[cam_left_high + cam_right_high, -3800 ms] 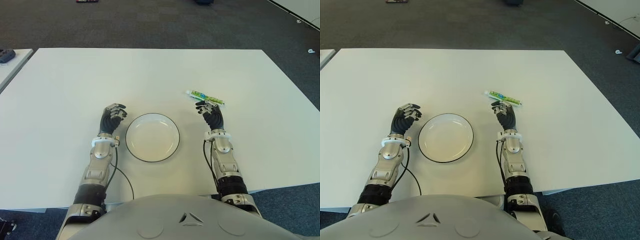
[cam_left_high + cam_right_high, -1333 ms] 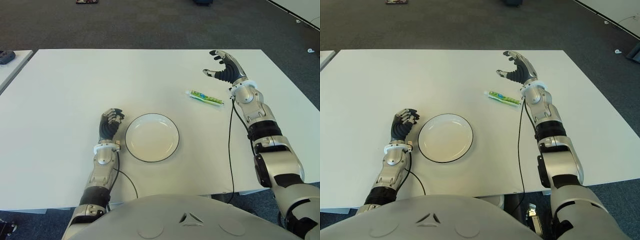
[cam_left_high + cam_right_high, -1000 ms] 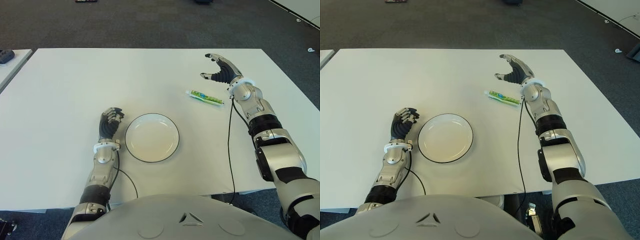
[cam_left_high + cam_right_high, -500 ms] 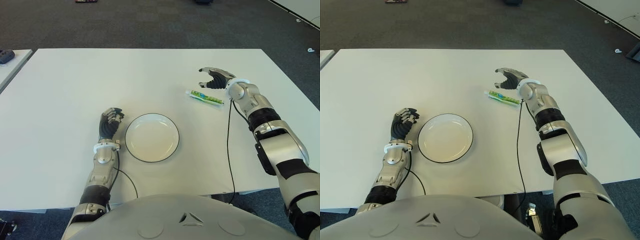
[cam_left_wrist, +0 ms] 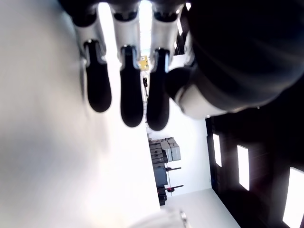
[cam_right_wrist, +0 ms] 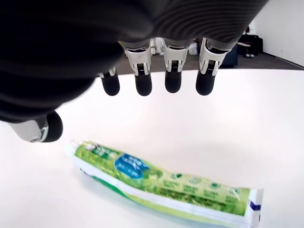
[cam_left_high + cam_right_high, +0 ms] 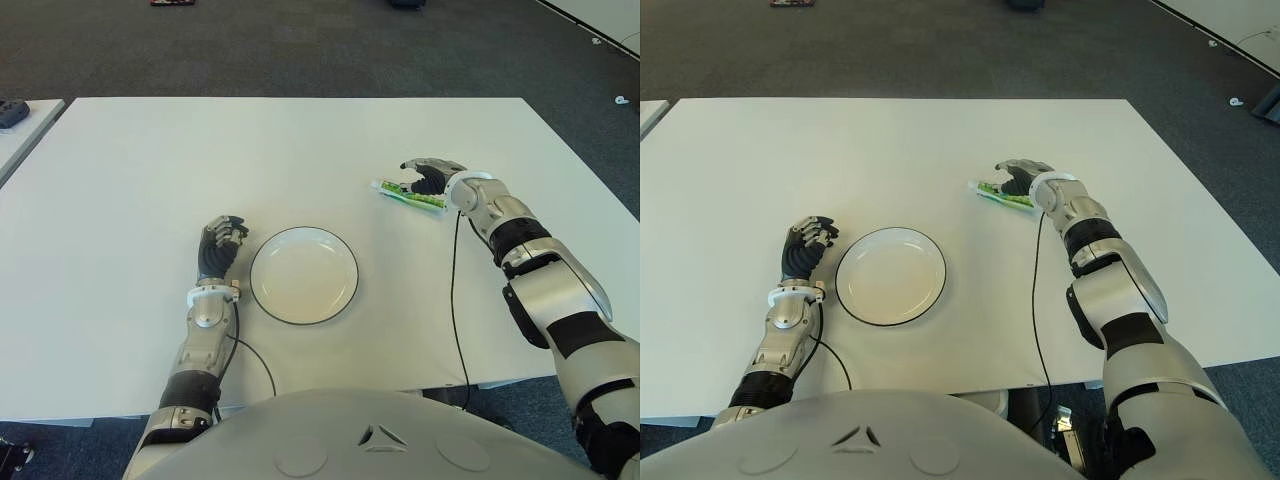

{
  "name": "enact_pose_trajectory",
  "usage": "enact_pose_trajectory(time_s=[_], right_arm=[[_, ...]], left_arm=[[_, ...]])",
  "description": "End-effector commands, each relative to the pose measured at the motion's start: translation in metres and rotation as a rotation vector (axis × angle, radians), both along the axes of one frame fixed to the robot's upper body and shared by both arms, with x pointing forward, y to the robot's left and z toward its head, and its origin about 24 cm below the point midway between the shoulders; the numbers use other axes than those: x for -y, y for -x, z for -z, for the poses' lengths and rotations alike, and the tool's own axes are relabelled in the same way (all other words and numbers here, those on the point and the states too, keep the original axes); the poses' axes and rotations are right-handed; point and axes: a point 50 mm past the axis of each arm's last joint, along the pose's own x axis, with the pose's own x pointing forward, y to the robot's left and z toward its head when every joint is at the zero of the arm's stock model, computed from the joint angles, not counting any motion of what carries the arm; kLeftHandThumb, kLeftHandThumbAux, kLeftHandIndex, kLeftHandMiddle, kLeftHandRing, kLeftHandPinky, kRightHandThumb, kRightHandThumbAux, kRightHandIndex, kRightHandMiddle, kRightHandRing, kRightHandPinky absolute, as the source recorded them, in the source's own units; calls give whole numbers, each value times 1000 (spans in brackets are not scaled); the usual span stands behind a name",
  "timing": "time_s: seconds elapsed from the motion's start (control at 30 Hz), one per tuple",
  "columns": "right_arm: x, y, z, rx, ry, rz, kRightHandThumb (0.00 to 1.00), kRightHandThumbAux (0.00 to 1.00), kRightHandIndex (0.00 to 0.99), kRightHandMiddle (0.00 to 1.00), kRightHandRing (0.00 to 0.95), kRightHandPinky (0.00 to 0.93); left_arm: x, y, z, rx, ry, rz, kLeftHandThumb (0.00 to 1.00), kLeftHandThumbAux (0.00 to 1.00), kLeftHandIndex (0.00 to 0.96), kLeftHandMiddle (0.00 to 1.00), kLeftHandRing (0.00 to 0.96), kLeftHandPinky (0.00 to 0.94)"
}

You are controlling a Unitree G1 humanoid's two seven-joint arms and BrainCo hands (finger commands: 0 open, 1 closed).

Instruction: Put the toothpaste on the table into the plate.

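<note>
The right hand (image 7: 432, 177) has come down over the toothpaste (image 6: 161, 183) lying flat on the table (image 7: 300, 150), right of the plate (image 7: 304, 274), fingers spread and holding nothing, so closing crooked could flick the tube away.

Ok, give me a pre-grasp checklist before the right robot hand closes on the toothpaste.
1. Right robot hand over the toothpaste: ok; the eye views show it at the tube, the wrist view shows the tube below the palm.
2. Fingers open, holding nothing: ok; they hang spread above the tube, not touching it.
3. Toothpaste lying flat on the table: ok.
4. Plate empty and ready: ok; nothing lies in it.
5. Path from tube to plate free of objects: ok; only bare table between them.
6. Left robot hand out of the way: ok; it shows just left of the plate, fingers curled, holding nothing.
</note>
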Motion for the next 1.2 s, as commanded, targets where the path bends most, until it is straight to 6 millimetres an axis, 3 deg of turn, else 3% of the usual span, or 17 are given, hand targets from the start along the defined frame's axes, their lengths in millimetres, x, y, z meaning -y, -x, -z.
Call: enact_pose_trajectory(time_s=[0.03,0.73,1.2], right_arm=[[-4,-1,2,-19,42,-22,472,245,0,0,0,0],[0,16,38,-109,182,-31,498,231,0,0,0,0],[2,20,44,-88,218,-7,557,235,0,0,0,0]], left_arm=[[1,20,22,-128,6,-25,698,724,427,510,505,486],[-4,22,19,-112,0,-49,699,723,427,510,505,487],[-9,25,13,-111,-6,-49,699,723,427,510,501,485]])
